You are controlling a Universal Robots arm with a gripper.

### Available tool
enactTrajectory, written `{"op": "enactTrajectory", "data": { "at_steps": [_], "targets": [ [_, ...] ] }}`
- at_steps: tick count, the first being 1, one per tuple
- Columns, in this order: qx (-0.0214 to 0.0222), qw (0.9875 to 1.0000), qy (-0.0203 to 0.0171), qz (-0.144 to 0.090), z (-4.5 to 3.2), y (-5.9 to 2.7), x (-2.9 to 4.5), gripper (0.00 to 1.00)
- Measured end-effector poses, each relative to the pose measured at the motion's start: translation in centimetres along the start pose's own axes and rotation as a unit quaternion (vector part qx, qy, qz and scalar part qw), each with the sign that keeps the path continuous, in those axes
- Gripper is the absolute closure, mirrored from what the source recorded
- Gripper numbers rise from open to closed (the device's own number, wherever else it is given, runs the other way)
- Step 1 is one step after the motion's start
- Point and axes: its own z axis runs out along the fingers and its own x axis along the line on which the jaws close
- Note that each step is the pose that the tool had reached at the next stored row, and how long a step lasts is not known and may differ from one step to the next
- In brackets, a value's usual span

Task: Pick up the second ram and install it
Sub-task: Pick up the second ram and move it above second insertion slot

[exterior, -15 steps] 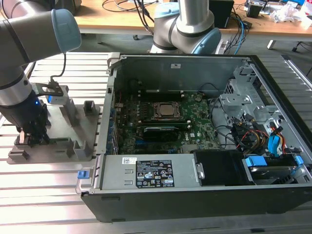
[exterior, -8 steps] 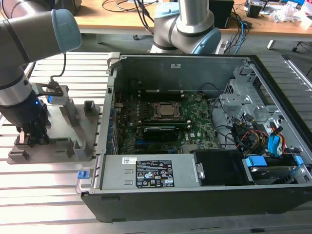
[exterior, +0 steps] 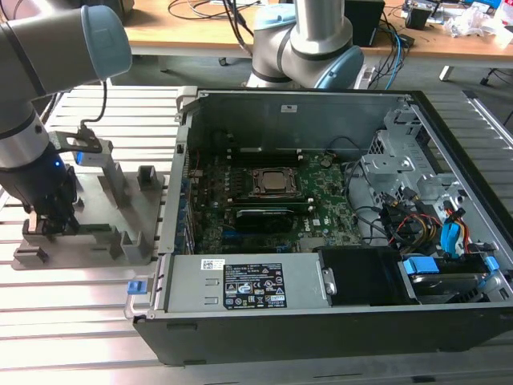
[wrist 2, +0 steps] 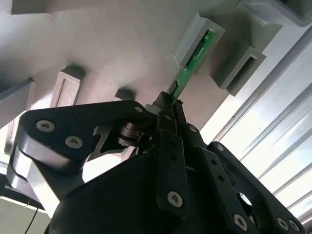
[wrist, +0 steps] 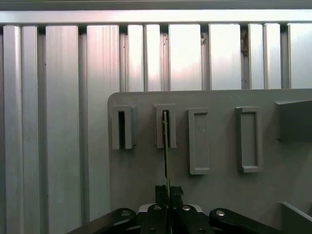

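Watching the second wrist view, I see the second ram (wrist 2: 191,61) as a narrow, flat green board with a few small pale marks on its face near the far end. In the first wrist view the second ram (wrist: 165,146) shows edge-on, as a thin dark line with a yellowish rim.

It stands on its long edge over the grey fixture plate (wrist: 219,195). Its long axis runs parallel to the plate, straight out from the end effector (wrist: 167,192). The far end sits inside a raised slotted pocket (wrist: 165,126), one of a row of four on the plate. The near part disappears between the black fingers (wrist 2: 170,146), which are clenched on the board from both flat sides in both wrist views.

In the exterior view, the end effector (exterior: 52,220) is down at the fixture plate (exterior: 120,216), toward the exterior view's left. The plate lies on the slatted aluminium bench (exterior: 80,321), and the open computer case (exterior: 321,321) is beside it.
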Motion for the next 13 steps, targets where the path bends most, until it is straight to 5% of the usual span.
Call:
{"op": "enactTrajectory", "data": {
  "at_steps": [13],
  "targets": [
    [0.0,1.0,0.0,0.0,-2.96,0.05,-0.04,0.86]
  ]
}}
